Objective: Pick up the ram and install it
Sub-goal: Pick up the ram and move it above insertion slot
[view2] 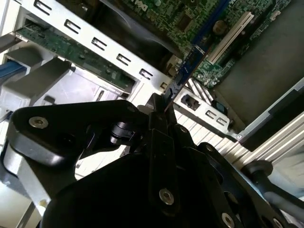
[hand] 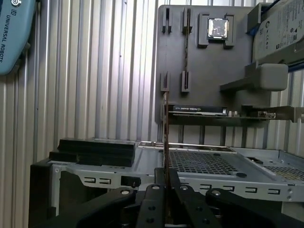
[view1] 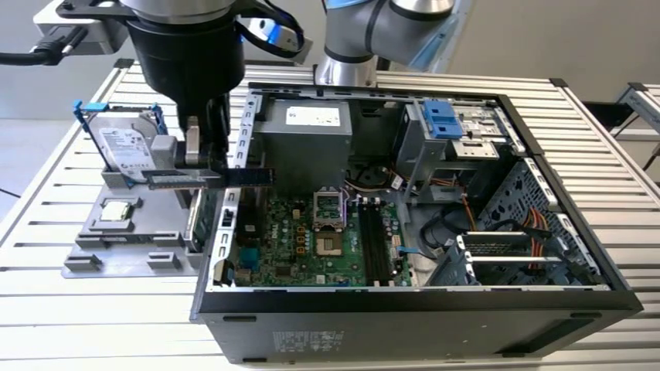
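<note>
The ram is a thin, dark stick held level in my gripper, just over the wall of the open computer case on the exterior view's left. The gripper is shut on the ram. Both wrist views show the stick edge-on: the ram juts out from the gripper toward the green motherboard, and the ram rises from the gripper in front of the grey holder plate. The motherboard's long slots lie inside the case, to the exterior view's right of the stick.
A grey holder plate beside the case carries a square processor chip, a hard drive in a blue frame and a wider card. The case holds a power supply and drive cage. The slatted table surrounds everything.
</note>
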